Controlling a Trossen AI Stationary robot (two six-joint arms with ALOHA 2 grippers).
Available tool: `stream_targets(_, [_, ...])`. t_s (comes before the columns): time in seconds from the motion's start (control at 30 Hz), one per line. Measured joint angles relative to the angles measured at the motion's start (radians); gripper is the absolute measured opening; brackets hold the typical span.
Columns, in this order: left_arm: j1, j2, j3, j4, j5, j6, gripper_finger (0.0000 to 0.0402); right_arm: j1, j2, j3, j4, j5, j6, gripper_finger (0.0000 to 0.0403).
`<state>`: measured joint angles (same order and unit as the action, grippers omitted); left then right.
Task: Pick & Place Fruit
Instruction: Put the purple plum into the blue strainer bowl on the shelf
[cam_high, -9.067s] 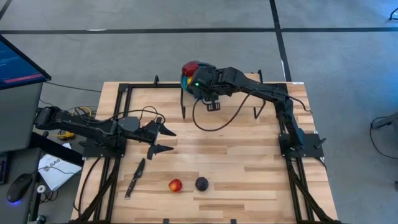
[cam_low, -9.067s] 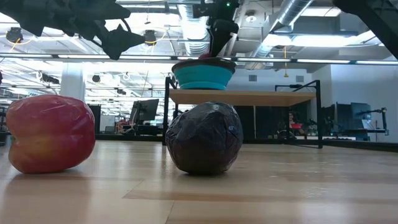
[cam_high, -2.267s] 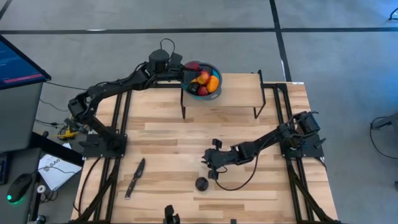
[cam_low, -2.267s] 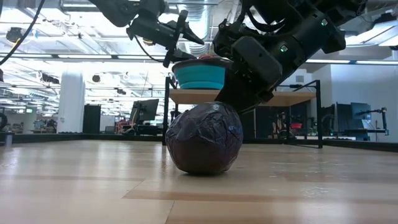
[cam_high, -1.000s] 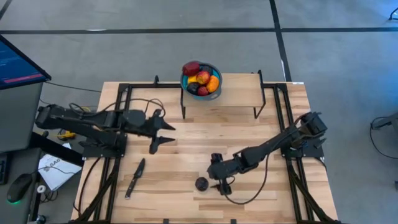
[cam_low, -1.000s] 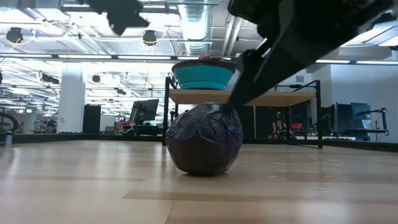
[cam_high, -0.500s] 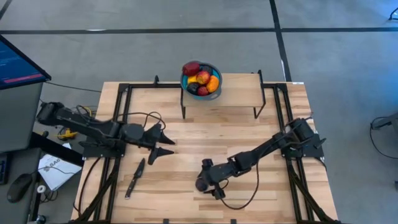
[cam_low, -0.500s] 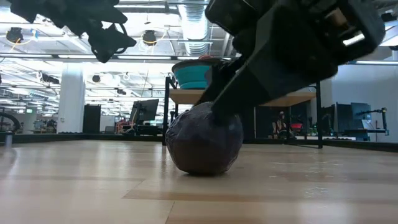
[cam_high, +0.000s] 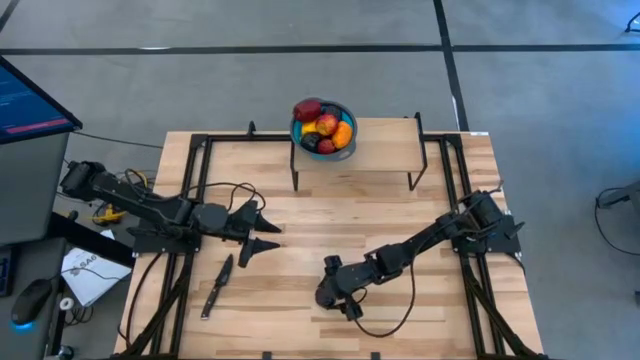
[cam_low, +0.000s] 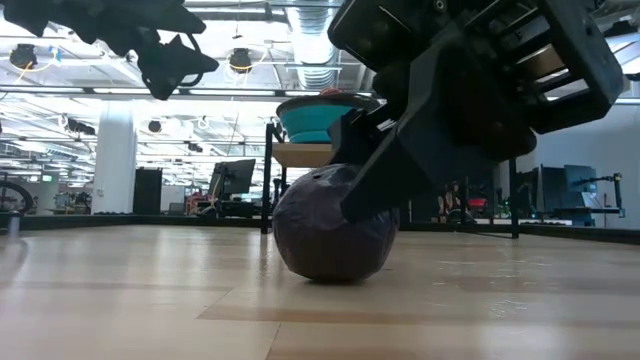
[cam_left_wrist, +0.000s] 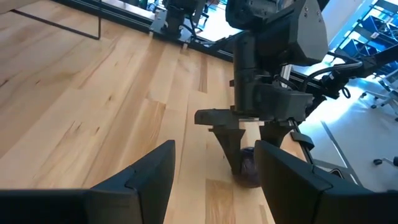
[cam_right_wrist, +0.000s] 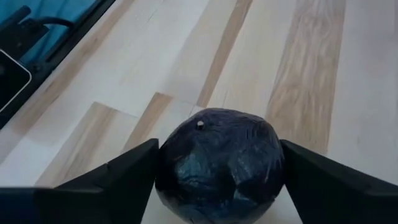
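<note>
The right gripper (cam_right_wrist: 217, 186) is down at the table, fingers spread, with the dark purple fruit (cam_right_wrist: 219, 163) between them. They look almost touching, maybe not squeezing yet. Next: squeeze and lift. The left gripper (cam_high: 262, 231) waits far off, fingers spread.

You see one dark purple fruit (cam_low: 335, 225) on the table (cam_high: 400, 215), one teal bowl (cam_high: 296, 130) of piled fruit whose count is unclear, one knife (cam_high: 217, 286), two arms.
</note>
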<state>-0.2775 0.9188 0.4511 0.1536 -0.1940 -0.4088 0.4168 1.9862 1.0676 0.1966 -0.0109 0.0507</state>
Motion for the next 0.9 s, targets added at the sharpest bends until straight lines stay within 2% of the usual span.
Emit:
stream_targets(0.3, [0.000, 0.000, 0.000, 0.005, 0.000, 0.000, 0.0213, -0.001, -0.028, -0.002, -0.028, 0.029, 0.033, 0.0281])
stream_targets(0.53, [0.000, 0.000, 0.000, 0.005, 0.000, 0.025, 0.0213, -0.061, -0.217, -0.001, -0.091, 0.078, 0.020, 0.0280])
stream_targets(0.63, [0.000, 0.000, 0.000, 0.005, 0.000, 0.034, 0.0213, -0.107, -0.331, -0.001, -0.082, 0.143, -0.025, 0.0280])
stream_targets(0.77, [0.000, 0.000, 0.000, 0.005, -0.005, 0.036, 0.0213, -0.184, -0.467, -0.001, -0.021, 0.305, -0.092, 0.0281])
stream_targets(0.9, [0.000, 0.000, 0.000, 0.005, -0.021, 0.041, 0.0213, -0.287, -0.581, -0.001, -0.005, 0.413, -0.135, 0.0281])
